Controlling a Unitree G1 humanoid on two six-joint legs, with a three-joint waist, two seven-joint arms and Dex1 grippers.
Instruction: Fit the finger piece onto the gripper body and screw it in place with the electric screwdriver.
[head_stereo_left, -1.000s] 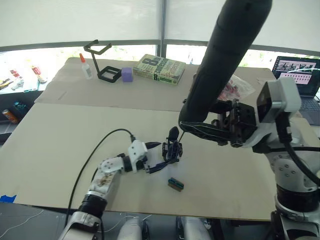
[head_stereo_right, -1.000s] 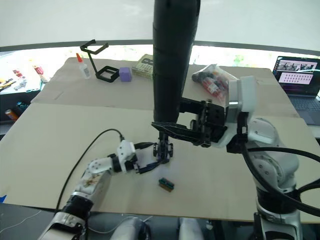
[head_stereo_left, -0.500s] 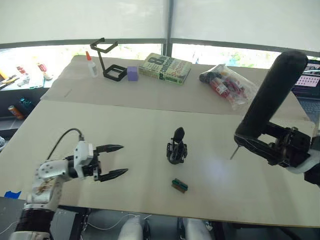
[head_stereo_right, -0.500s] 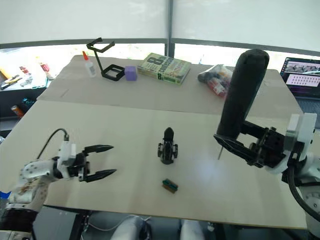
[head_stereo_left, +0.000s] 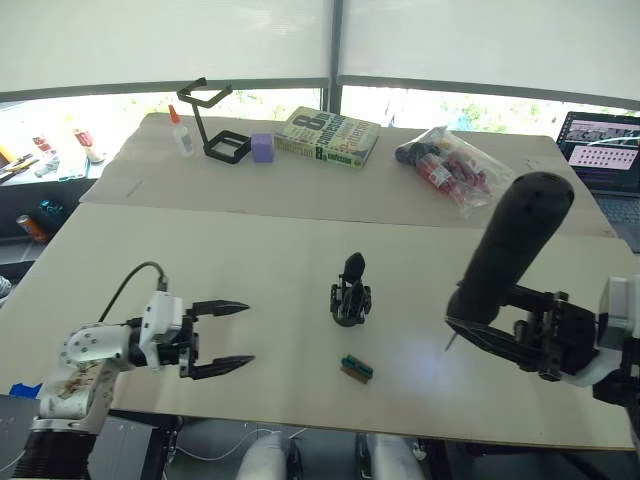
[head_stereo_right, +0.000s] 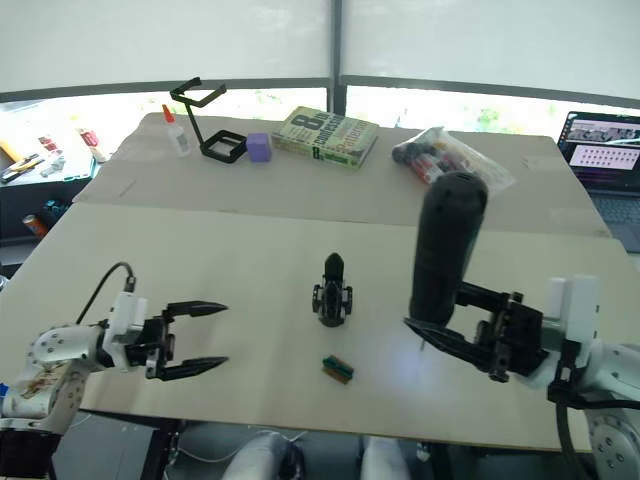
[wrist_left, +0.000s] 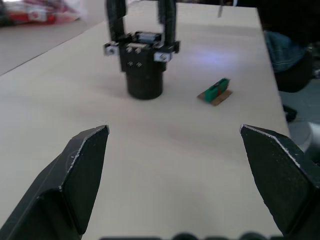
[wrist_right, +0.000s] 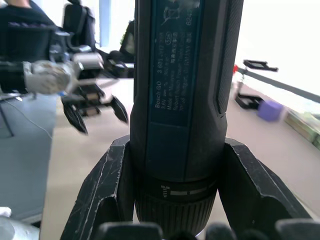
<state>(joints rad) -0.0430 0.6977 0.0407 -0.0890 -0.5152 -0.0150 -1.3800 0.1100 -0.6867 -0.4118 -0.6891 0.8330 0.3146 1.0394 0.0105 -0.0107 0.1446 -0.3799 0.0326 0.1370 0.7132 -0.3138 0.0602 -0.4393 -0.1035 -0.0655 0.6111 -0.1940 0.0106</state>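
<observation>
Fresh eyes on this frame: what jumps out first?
The electric screwdriver dominates: a thick black cylinder clamped upright in the right gripper at the table's right, bit tip well above the surface. Mid-table stands the gripper body, alone, with a small green-and-brown block lying nearer the robot. The left gripper hovers at the left with jaws wide open, holding nothing.

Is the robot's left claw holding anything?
No, the left gripper is open, its fingers spread wide above the bare table with nothing between them.
</observation>
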